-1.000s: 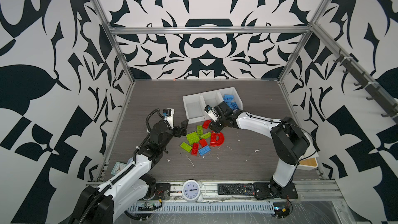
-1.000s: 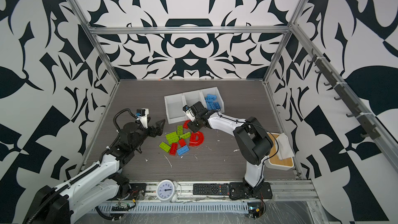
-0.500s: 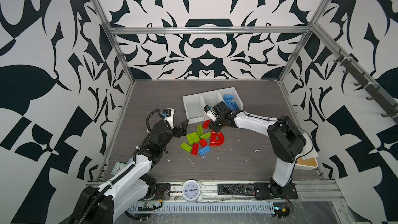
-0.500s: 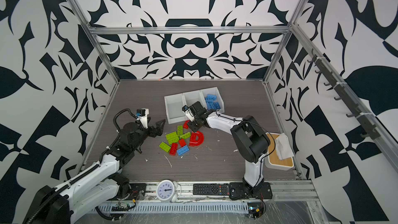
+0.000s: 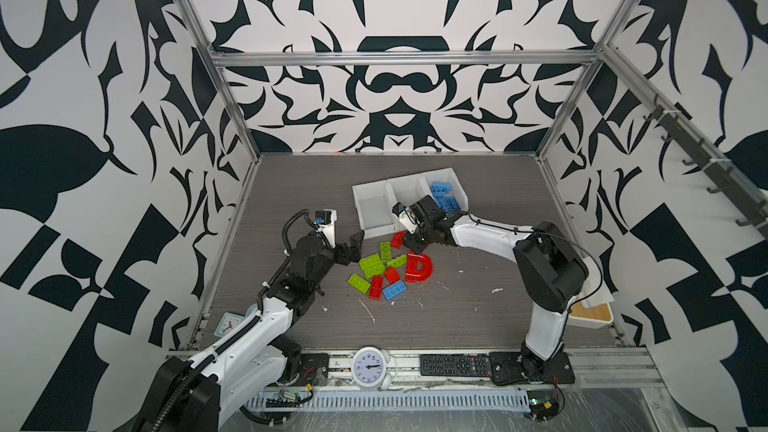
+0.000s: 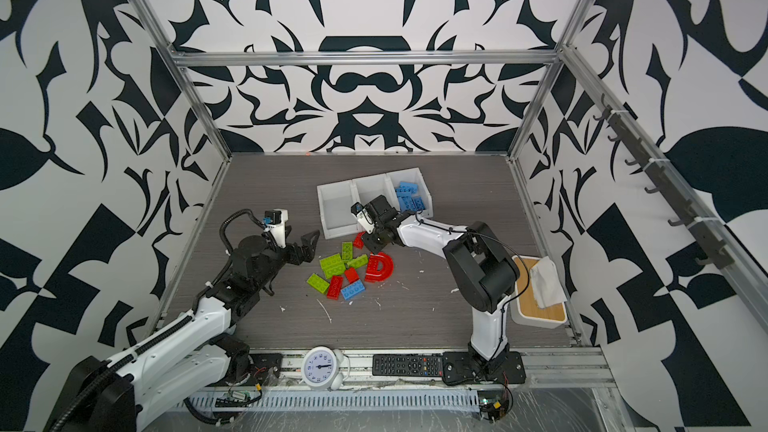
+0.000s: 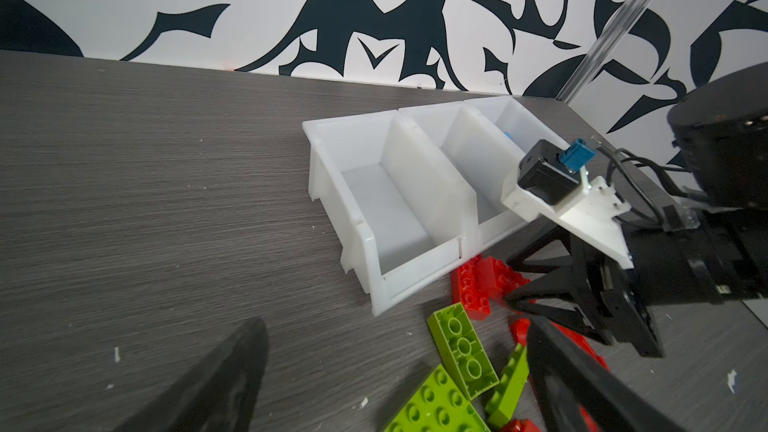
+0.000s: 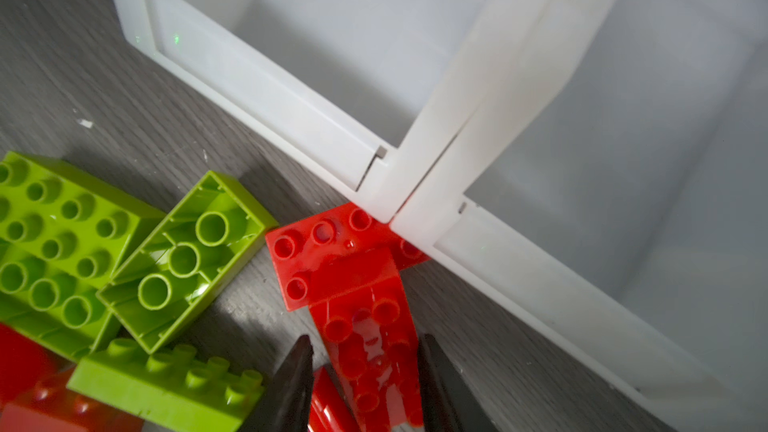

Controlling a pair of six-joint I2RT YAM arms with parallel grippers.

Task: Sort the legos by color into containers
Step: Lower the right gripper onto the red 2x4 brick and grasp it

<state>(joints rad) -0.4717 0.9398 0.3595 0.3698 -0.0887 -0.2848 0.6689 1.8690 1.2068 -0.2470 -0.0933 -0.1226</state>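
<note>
Legible marks are few. The white clock (image 5: 370, 367) (image 6: 319, 366) at the front rail bears a ring of dark hour numerals on its dial, small in both top views. The remote (image 5: 455, 364) beside it has pale button markings too small to read. The teal clock (image 5: 227, 323) has an illegible dial.
</note>
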